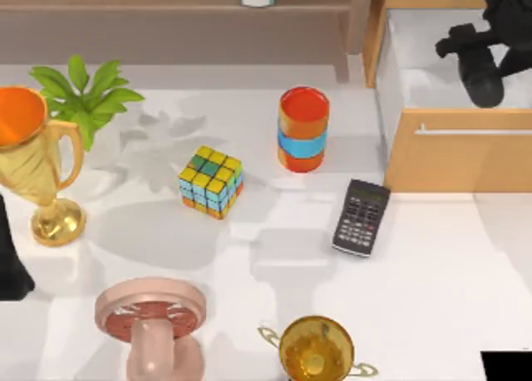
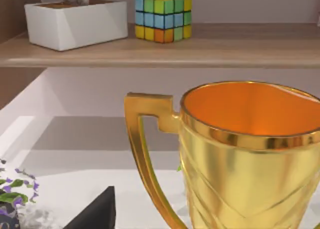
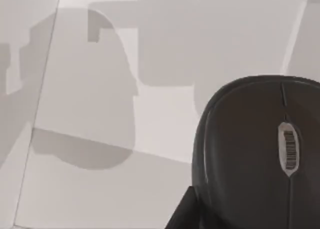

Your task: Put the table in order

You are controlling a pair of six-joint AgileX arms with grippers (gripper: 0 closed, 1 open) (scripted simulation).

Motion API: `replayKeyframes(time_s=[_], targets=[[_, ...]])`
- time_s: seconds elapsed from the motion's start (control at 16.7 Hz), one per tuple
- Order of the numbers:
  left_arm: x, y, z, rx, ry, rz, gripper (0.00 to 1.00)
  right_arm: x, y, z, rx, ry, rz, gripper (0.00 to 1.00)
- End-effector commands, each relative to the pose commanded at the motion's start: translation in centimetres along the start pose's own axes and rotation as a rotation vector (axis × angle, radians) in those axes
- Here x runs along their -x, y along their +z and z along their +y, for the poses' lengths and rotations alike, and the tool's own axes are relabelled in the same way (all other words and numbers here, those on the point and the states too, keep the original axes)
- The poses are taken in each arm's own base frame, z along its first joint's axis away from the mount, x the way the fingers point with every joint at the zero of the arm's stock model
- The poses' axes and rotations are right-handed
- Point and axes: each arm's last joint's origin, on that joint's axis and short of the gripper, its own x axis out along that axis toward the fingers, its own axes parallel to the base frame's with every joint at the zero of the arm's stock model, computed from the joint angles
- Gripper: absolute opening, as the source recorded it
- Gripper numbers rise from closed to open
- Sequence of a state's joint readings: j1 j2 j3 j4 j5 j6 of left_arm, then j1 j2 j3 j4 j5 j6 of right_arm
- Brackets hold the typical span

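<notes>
In the top view, the table (image 1: 432, 281) is seen as a broad, smooth, flat white top that runs under everything else. It is judged to be rigid, heavy and fixed. It is not a thing to be gripped, so hold is better taken on the items scattered over it. The surface looks slippery, and light items are likely to slide if they are nudged.

At the table's left, a gold trophy (image 1: 33, 165) with an orange inside is set just beside a green plant (image 1: 83, 94). Near the middle, a Rubik's cube (image 1: 210, 181), an orange and blue can (image 1: 303, 129) and a black calculator (image 1: 362, 217) are spread apart. At the near edge, a pink dumbbell (image 1: 150, 323) and a second gold trophy (image 1: 316, 348) are placed. An open light-wood drawer unit (image 1: 453, 160) is set at the right, and the right gripper (image 1: 484, 80) is held over its white inside. The left arm (image 1: 8, 269) is parked at the left edge.

In the left wrist view, the gold trophy (image 2: 250, 154) is shown close, with the white table (image 2: 75, 189) under it. Beyond it, a tissue box (image 2: 75, 21) and another cube (image 2: 162, 17) are set on a wooden shelf (image 2: 225, 49). Whether this arm's grip is open or closed cannot be told.

In the right wrist view, a black computer mouse (image 3: 260, 149) is shown close above the drawer's white inside. It is gripped.
</notes>
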State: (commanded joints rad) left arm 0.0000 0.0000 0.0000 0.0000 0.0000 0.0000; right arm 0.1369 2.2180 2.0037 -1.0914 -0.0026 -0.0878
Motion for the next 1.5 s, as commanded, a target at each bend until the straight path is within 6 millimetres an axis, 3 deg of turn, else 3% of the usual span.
replayKeyframes(time_s=[0.36,0.6,0.9,1.26,1.5], targets=[[0.0,0.0,0.0,0.000,0.000,0.000,1.00,8.4,-4.2,1.2,-0.035,-0.008,-0.162,0.00],[0.0,0.0,0.0,0.000,0.000,0.000,1.00,10.8,-9.2,2.9,-0.063,0.005,-0.182,0.00],[0.0,0.0,0.0,0.000,0.000,0.000,1.00,10.1,-16.9,4.7,-0.099,0.021,-0.117,0.00],[0.0,0.0,0.0,0.000,0.000,0.000,1.00,6.3,-25.9,5.9,-0.151,0.016,0.023,0.00],[0.0,0.0,0.0,0.000,0.000,0.000,1.00,3.8,-30.5,6.1,-0.186,-0.003,0.106,0.00]])
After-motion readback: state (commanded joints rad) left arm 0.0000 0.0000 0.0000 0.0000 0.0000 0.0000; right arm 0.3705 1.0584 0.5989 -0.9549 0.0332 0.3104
